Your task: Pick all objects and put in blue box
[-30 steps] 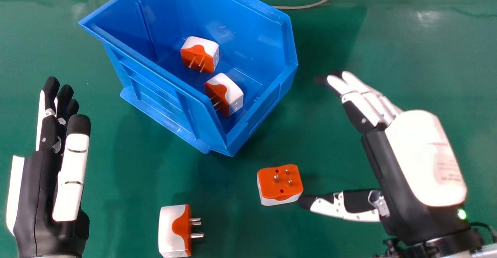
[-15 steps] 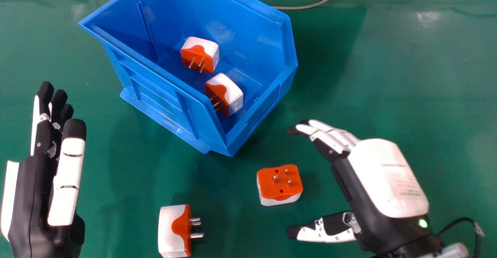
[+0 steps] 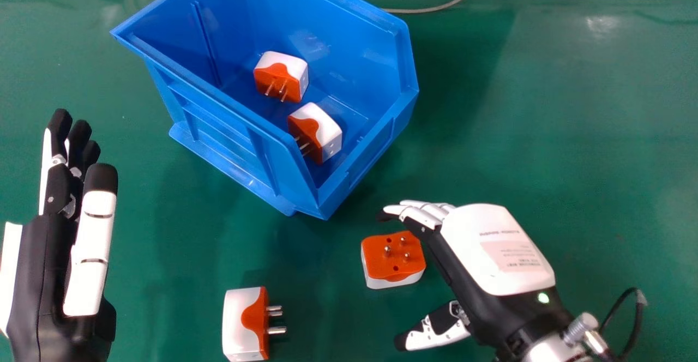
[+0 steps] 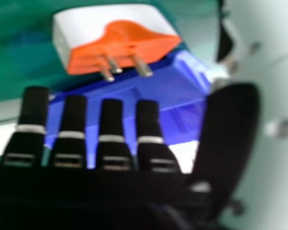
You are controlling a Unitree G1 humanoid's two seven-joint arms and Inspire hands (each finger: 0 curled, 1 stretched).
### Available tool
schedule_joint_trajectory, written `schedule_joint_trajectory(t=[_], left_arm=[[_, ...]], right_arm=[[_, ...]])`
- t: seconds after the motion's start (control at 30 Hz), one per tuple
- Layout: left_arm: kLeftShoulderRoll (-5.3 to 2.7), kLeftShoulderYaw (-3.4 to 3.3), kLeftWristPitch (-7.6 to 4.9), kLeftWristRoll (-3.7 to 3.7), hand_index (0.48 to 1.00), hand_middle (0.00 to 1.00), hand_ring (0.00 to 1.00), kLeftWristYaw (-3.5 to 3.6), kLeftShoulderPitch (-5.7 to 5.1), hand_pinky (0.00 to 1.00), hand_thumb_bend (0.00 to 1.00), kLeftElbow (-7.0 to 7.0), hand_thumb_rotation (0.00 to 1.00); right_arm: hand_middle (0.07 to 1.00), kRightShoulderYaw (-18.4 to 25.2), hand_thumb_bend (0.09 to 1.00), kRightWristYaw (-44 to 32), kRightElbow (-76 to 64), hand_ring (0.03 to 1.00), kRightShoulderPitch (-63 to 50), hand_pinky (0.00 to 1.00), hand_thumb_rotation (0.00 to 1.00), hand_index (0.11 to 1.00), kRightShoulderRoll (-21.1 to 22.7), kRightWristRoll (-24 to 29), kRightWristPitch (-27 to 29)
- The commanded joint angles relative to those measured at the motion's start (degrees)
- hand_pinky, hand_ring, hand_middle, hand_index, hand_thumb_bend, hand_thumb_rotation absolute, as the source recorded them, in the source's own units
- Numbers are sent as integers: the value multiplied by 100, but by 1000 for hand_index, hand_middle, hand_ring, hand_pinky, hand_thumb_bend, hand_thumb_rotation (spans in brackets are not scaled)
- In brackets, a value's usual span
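We have our right hand [image 3: 493,250] wide open and empty, thumb spread well away from the fingers; one orange-and-white adapter [image 3: 392,261] lies prongs up on the green table [image 3: 545,106], just before the palm, nearer the fingers than the thumb.

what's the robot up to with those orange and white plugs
It is putting the plugs into a blue box. Two are inside: one farther back, one nearer the front corner. Two more lie on the green table. The robot's right hand is open beside the prongs-up plug, apparently about to grasp it. The other plug lies on its side, and the open left hand is off to the left, holding nothing.
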State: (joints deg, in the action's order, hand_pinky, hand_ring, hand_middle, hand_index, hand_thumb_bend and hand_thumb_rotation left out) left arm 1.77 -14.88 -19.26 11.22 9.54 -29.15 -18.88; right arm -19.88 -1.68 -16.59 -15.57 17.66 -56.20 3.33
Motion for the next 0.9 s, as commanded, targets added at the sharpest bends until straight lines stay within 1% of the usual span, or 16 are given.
schedule_joint_trajectory(t=[0.0,0.07,0.1,0.13,0.17,0.23,0.3,0.4,0.5,0.53,0.57,0.7,0.73,0.8,0.83,0.87], left_arm=[[62,-37,-72,41,1000,1000,999,6,-39,1000,582,-126,807],[86,-51,-117,63,1000,1000,998,50,-28,998,584,-87,804],[90,-56,-117,69,1000,1000,998,57,-31,998,584,-91,804],[90,-58,-113,65,1000,1000,999,55,-36,997,583,-100,802],[90,-56,-81,81,1000,1000,999,50,-48,996,585,-125,802],[76,-49,5,103,1000,1000,999,11,-87,997,588,-205,803],[81,-48,53,70,1000,1000,1000,-23,-121,998,589,-273,800],[105,-65,31,60,1000,1000,1000,-15,-132,999,585,-277,803],[122,-71,-5,82,1000,1000,1000,2,-128,1000,581,-254,813],[108,-65,37,85,1000,1000,1000,-23,-137,1000,581,-286,815],[103,-60,53,95,1000,1000,1000,-29,-139,1000,580,-299,816],[128,-66,15,29,1000,1000,1000,-26,-147,1000,584,-296,818],[121,-66,34,45,1000,1000,1000,-29,-162,1000,580,-320,827],[76,-52,148,59,1000,1000,1000,-96,-195,1000,580,-427,829],[71,-48,179,57,1000,1000,1000,-112,-206,1000,580,-461,829],[87,-48,183,53,1000,1000,1000,-105,-212,1000,589,-468,821]], right_arm=[[806,-61,815,-48,88,783,168,665,113,763,7,-46,-61],[805,-121,813,-69,203,783,294,665,113,762,6,-104,-121],[805,-148,813,-99,242,783,352,665,113,762,-1,-131,-161],[800,-173,814,-121,284,779,409,665,107,758,-4,-154,-199],[797,-198,814,-132,343,775,477,666,102,754,-8,-178,-233],[793,-241,814,-117,438,772,582,666,99,752,-18,-226,-288],[790,-272,813,-69,535,768,679,665,98,751,-34,-237,-327],[788,-318,813,-95,614,765,788,662,95,748,-25,-261,-368],[789,-373,800,-153,651,763,859,661,99,749,-32,-288,-447],[790,-392,797,-153,675,764,884,662,101,750,-36,-286,-462],[790,-410,794,-172,688,764,908,662,102,750,-40,-286,-486],[795,-475,781,-198,750,769,1021,667,107,754,-59,-273,-565],[795,-489,784,-182,782,769,1062,669,103,755,-58,-284,-571],[795,-514,785,-135,846,769,1137,669,102,756,-59,-318,-584],[795,-527,785,-116,876,769,1170,669,102,756,-62,-332,-596],[794,-538,788,-112,900,767,1199,668,101,756,-67,-336,-612]])
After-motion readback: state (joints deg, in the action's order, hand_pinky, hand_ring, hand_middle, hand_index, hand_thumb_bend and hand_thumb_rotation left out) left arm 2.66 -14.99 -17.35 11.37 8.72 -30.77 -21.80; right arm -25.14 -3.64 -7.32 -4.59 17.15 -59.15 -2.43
